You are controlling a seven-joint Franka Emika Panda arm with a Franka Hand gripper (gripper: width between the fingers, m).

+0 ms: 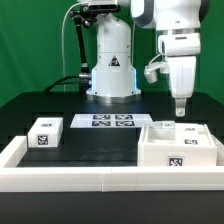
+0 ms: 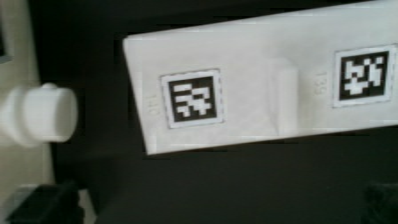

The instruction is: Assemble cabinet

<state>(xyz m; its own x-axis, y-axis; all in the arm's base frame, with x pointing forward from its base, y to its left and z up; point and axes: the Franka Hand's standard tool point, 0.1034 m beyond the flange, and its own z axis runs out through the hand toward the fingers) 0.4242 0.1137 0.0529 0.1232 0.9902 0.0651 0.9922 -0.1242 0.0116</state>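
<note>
Cabinet on tabletop, ext. view's right; end effector hovering just above, not touching; gripper open.

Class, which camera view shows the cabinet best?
The exterior view. The cabinet appears whole there, so its box shape and front tag are clear. The wrist view gives only its edge at left, beside a loose white panel with two tags.
</note>
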